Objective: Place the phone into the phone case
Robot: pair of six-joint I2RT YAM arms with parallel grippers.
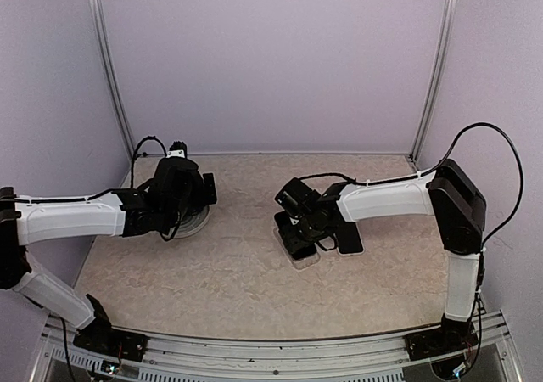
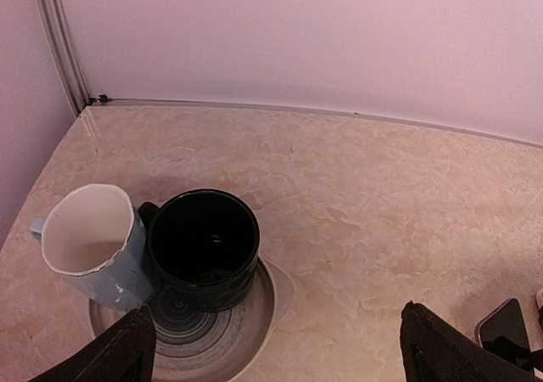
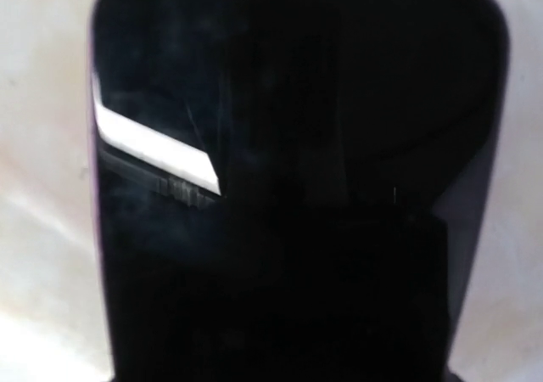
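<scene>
A glossy black phone (image 3: pixel 297 144) with rounded corners fills the right wrist view, face up, very close under the camera. My own fingers are lost in the dark there. From above, my right gripper (image 1: pixel 304 239) hangs low over a pale, clear-rimmed phone case (image 1: pixel 294 260) at mid table. Its jaws grip the phone. Far to the left, my left gripper (image 1: pixel 182 191) (image 2: pixel 280 361) stands wide open over a plate, with nothing between its fingers (image 2: pixel 127 348).
A dark flat slab (image 1: pixel 349 239) (image 2: pixel 505 324) lies just right of the right gripper, under its forearm. The grey ringed plate (image 1: pixel 198 223) (image 2: pixel 270 314) at the left carries a black mug (image 2: pixel 204 246) and a pale blue mug (image 2: pixel 85 238). Walls close the back and sides.
</scene>
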